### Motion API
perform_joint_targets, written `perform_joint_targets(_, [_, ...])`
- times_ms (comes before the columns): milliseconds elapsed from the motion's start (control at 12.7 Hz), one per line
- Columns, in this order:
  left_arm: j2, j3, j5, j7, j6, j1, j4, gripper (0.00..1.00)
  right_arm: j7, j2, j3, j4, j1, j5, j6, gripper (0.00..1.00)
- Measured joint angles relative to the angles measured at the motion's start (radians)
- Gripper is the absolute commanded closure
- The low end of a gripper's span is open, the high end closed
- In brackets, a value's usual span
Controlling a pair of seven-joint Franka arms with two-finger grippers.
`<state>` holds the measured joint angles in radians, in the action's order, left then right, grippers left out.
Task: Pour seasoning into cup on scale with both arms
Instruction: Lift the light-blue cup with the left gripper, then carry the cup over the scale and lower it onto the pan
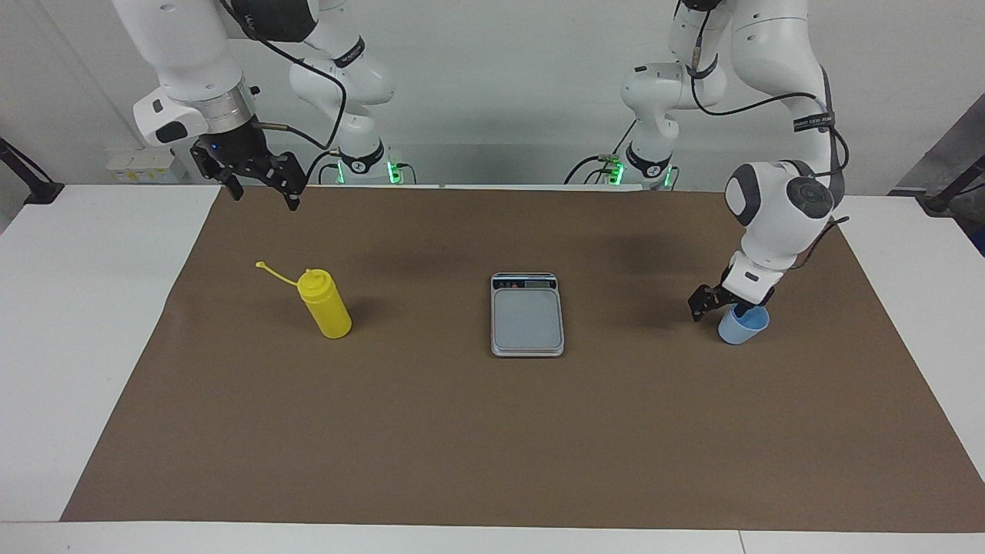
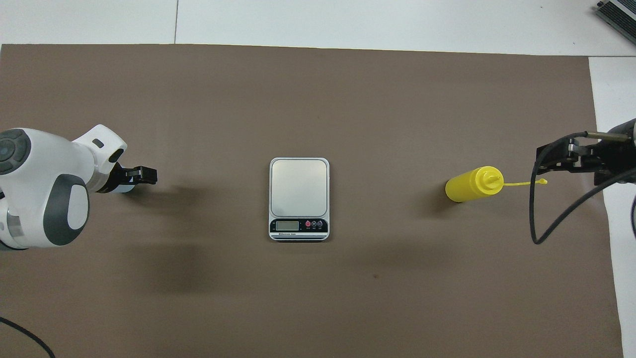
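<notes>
The light-blue cup (image 1: 745, 329) stands upright on the brown mat at the left arm's end of the table. My left gripper (image 1: 717, 309) is down at it and open, one finger inside the cup and the other outside its wall on the scale's side. From overhead the left arm covers nearly the whole cup, and the left gripper (image 2: 133, 177) shows beside it. The silver scale (image 1: 527, 319) (image 2: 298, 191) lies bare at mid-table. The yellow seasoning bottle (image 1: 328, 308) (image 2: 468, 185) stands at the right arm's end, cap strap hanging loose. My right gripper (image 1: 264, 195) (image 2: 545, 160) waits open, raised above the mat's edge.
A brown mat (image 1: 492, 438) covers most of the white table (image 1: 85, 323). A black cable (image 2: 534, 214) loops down from the right arm near the bottle. The scale's display strip (image 2: 298, 225) faces the robots.
</notes>
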<state>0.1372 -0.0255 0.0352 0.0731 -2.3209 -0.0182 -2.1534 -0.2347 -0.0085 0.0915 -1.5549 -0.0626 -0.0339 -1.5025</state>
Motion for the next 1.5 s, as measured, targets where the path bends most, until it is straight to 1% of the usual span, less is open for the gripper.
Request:
perform_joint_targets(79, [0.000,0.000,0.000,0.000,0.000,0.000,0.000,0.59,0.000,0.000,0.000,0.000,0.000,0.000,0.000,0.00])
perform_joint_targets(158, [0.000,0.000,0.000,0.000,0.000,0.000,0.000,0.78,0.000,0.000,0.000,0.000,0.000,0.000,0.000,0.00])
perform_joint_targets(316, [0.000,0.001,0.000,-0.003,0.000,0.005,0.000,1.00,0.000,0.000,0.000,0.000,0.000,0.000,0.000,0.00])
perform_joint_targets(632, [-0.002,0.004,0.000,-0.087,0.000,0.032,0.000,1.00,0.000,0.000,0.000,0.000,0.000,0.000,0.000,0.00])
perform_joint_targets(869, [-0.004,0.000,0.000,-0.091,0.009,0.036,0.013,1.00,0.000,0.000,0.000,0.000,0.000,0.000,0.000,0.00])
perform_joint_targets(948, [-0.003,-0.003,0.002,-0.074,0.031,0.033,0.032,1.00,0.000,0.000,0.000,0.000,0.000,0.000,0.000,0.00])
perform_joint_targets(1106, [0.002,-0.007,0.003,0.012,0.099,0.000,0.088,1.00,0.000,0.000,0.000,0.000,0.000,0.000,0.000,0.00])
perform_joint_targets(1502, [0.031,-0.015,0.003,0.370,0.263,-0.186,0.246,1.00,0.000,0.000,0.000,0.000,0.000,0.000,0.000,0.00])
